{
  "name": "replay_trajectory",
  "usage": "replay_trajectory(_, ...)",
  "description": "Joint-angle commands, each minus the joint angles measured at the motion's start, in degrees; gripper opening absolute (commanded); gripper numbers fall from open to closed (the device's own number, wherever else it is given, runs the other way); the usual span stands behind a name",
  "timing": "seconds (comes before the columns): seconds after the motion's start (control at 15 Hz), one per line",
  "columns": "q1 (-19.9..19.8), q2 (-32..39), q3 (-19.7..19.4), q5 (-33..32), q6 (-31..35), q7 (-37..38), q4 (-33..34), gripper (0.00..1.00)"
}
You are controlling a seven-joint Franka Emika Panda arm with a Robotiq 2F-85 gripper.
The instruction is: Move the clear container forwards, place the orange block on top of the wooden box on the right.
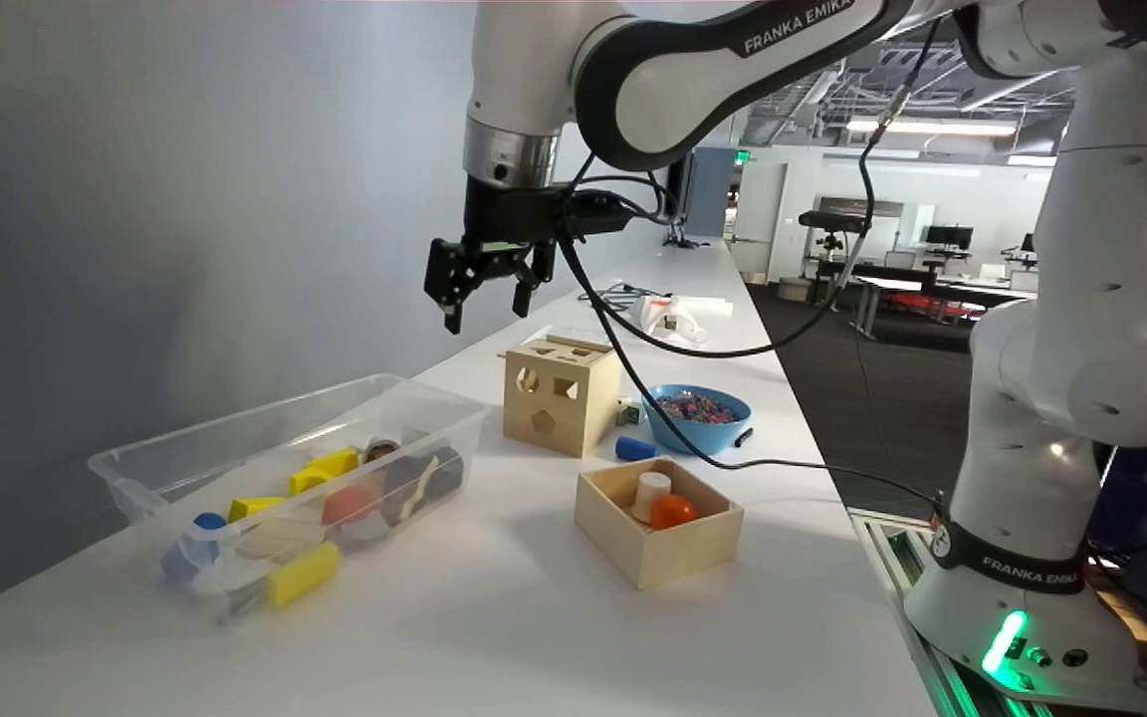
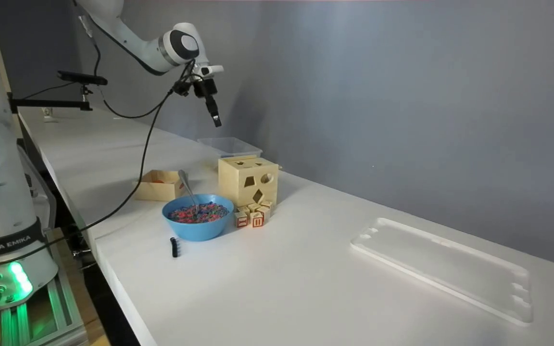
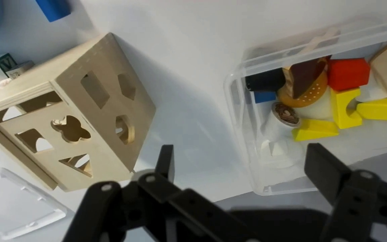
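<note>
My gripper (image 1: 487, 313) is open and empty, high above the table between the clear container and the wooden shape-sorter box. It also shows in the wrist view (image 3: 240, 151) and in an exterior view (image 2: 217, 120). The clear container (image 1: 255, 416) stands along the wall with several blocks and toy foods inside; its near end (image 3: 235, 104) lies below my fingers. The wooden shape-sorter box (image 1: 546, 403) stands beside it, also in the wrist view (image 3: 109, 101). The orange block (image 1: 673, 512), rounded, sits in a small open wooden box (image 1: 688, 553) beside a white piece; it is out of the wrist view.
A blue bowl (image 2: 197, 232) of small colourful bits, with a spoon, stands near the shape-sorter box. Letter blocks (image 2: 253, 216), a blue cylinder (image 1: 635, 448) and a black clip (image 2: 174, 247) lie around it. A clear lid (image 2: 445, 269) lies flat. A cable (image 1: 783, 462) hangs across.
</note>
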Motion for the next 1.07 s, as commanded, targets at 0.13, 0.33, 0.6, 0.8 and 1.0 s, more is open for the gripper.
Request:
replay_trajectory(0.13,4.6,2.5,-6.3,-0.1,1.5,-0.4,-0.3,1.00)
replay_trajectory(0.33,4.6,5.9,-9.3,0.2,2.3,-5.5,0.8,1.00)
replay_trajectory(0.6,5.1,11.4,-11.8,2.6,5.8,-11.3,2.9,1.00)
replay_trajectory(0.8,6.3,11.0,-13.5,2.6,6.6,-10.2,1.4,1.00)
replay_trajectory(1.0,6.8,13.4,-13.9,3.9,7.5,-10.6,2.8,1.00)
